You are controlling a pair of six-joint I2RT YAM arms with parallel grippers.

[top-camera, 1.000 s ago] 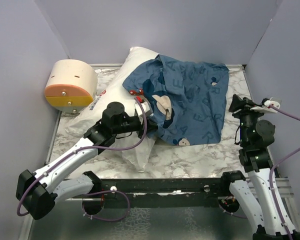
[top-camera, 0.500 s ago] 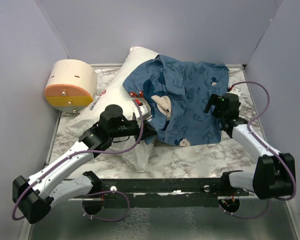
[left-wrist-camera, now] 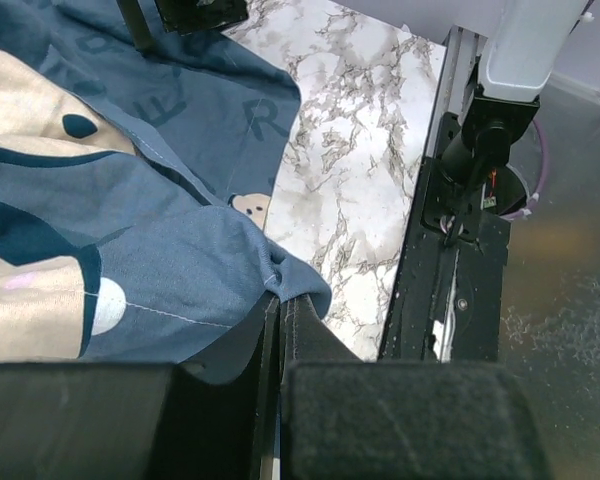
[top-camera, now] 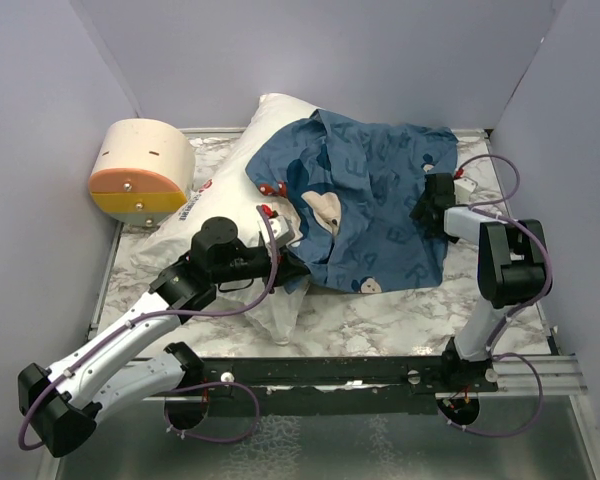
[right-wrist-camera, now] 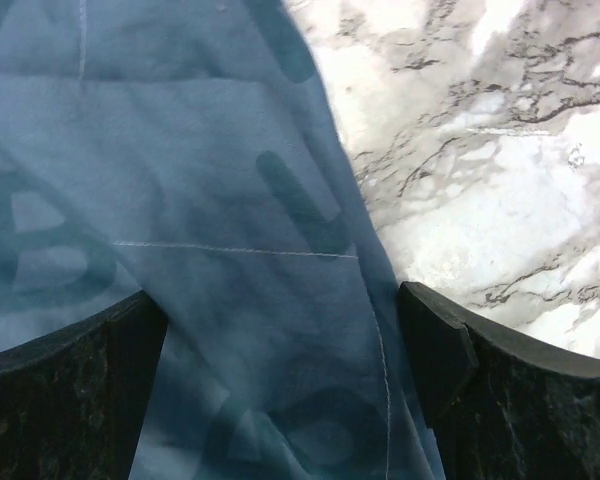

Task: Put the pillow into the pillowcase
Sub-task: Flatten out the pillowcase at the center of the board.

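- Top view: the pillow [top-camera: 230, 190] is lying slantwise across the far left of the marble table [top-camera: 380, 310], with one corner reaching toward the near edge.
- The pillowcase [top-camera: 380, 200] is lying rumpled over the pillow's right side and spreading onto the table to the right. I cannot tell whether any of the pillow is inside it.
- The left gripper [top-camera: 288, 243] is meeting the pillowcase's near-left edge, and the right gripper [top-camera: 427, 210] is sitting at its right edge.
- A round beige and orange box [top-camera: 140, 170] is standing at the far left, just beside the pillow.
- Left wrist view: the left gripper [left-wrist-camera: 283, 312] is clenching a fold of the pillowcase [left-wrist-camera: 130, 200], its jaws pressing together on the hem.
- Marble table [left-wrist-camera: 360, 150] and the black base rail [left-wrist-camera: 460, 270] are showing to the right of the cloth.
- Right wrist view: the right gripper [right-wrist-camera: 280, 305] is standing spread wide and gripping nothing.
- The pillowcase [right-wrist-camera: 180, 150] is lying flat between its fingers, its edge running diagonally beside bare table [right-wrist-camera: 480, 120].
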